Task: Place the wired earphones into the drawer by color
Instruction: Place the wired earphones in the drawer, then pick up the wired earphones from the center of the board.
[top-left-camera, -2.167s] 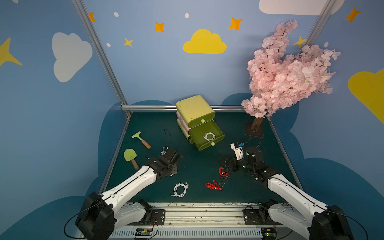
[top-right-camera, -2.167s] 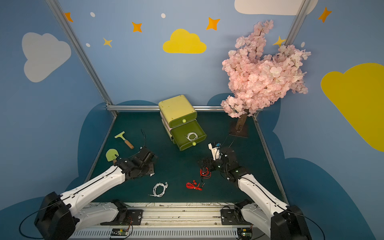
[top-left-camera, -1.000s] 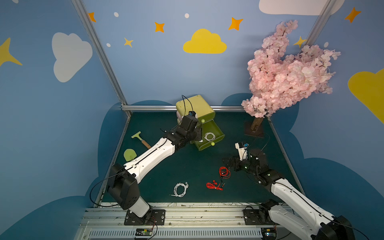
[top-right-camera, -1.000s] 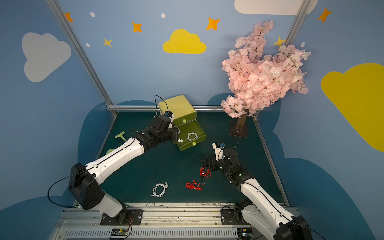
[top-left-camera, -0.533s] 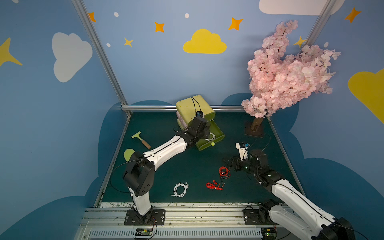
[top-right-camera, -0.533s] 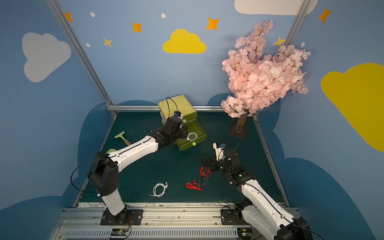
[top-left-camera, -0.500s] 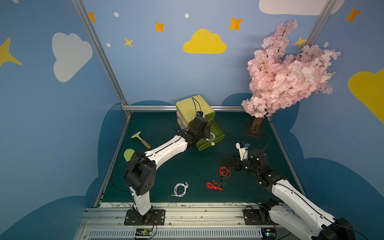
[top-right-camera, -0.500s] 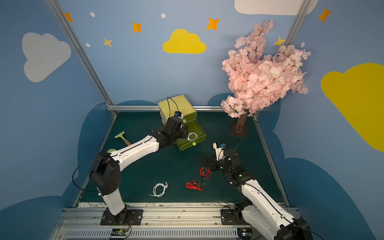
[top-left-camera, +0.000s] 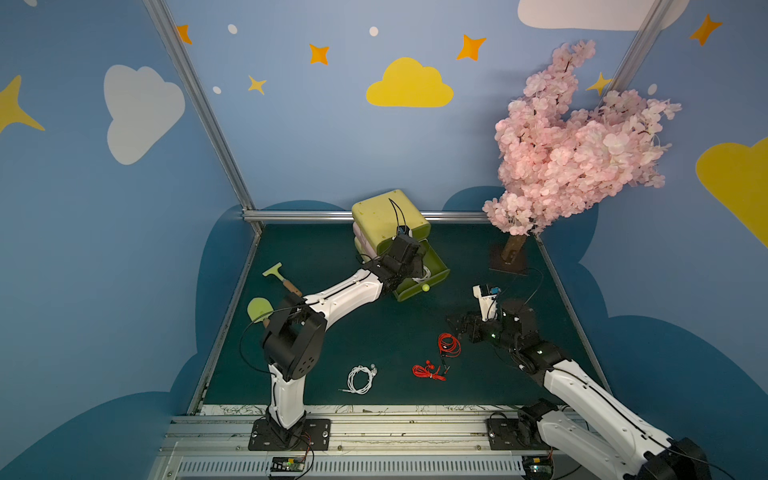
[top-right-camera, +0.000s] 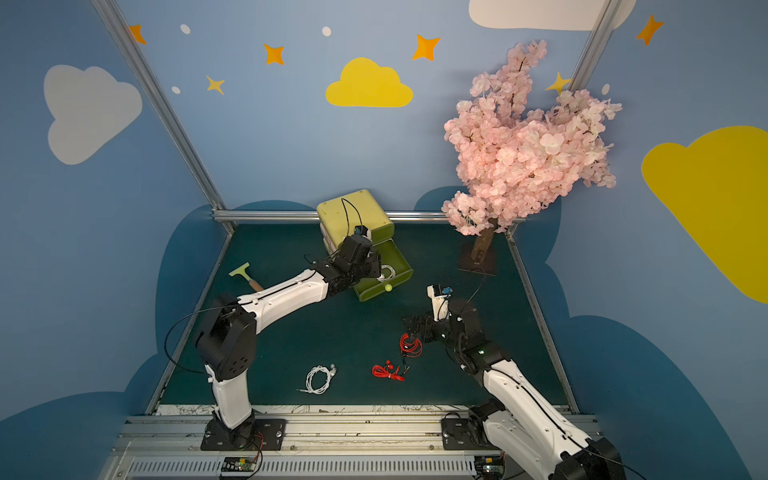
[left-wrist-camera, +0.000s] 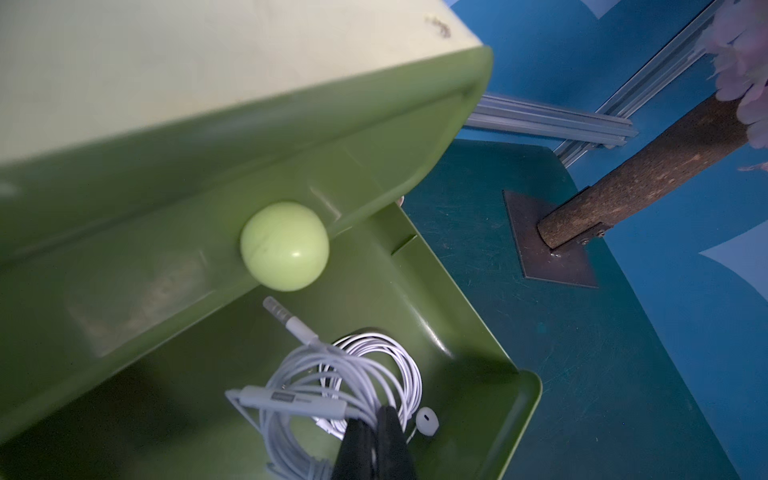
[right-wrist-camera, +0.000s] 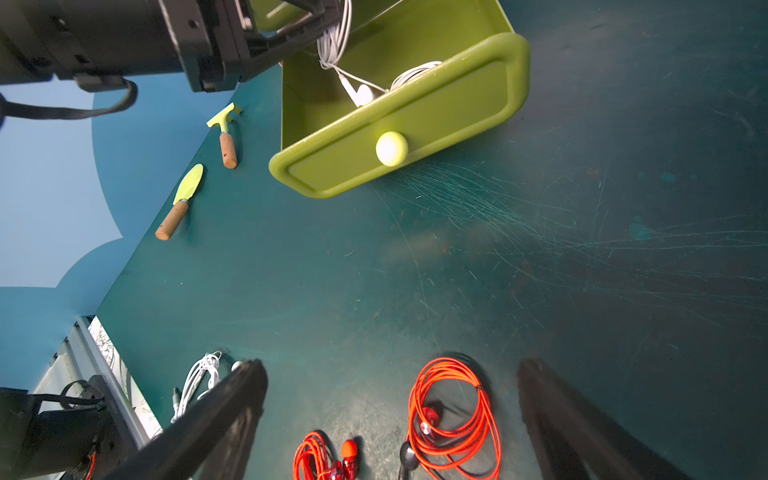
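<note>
Reaching across from the near-left of the tabletop (top-left-camera: 374, 332), the left arm has arrived at the green drawer cabinet (top-left-camera: 382, 212) within the last couple of seconds. Its left end effector (left-wrist-camera: 376, 424) now sits inside the open bottom drawer (top-left-camera: 438, 280), fingers pressed together on a white earphone bundle (left-wrist-camera: 332, 374) whose coils reach the drawer floor. Whether a second white bundle lies tangled beneath it, I cannot tell. This delivery looks all but done, with only the release left.

The right end effector (right-wrist-camera: 390, 370) has barely shifted. It hovers with its jaws spread wide, and a red earphone coil (right-wrist-camera: 449, 415) lies between them on the tabletop, not gripped. A second red bundle (top-left-camera: 428, 371) and one white bundle (top-left-camera: 360, 379) lie out on the tabletop, well apart from the drawer and not yet sorted.
</note>
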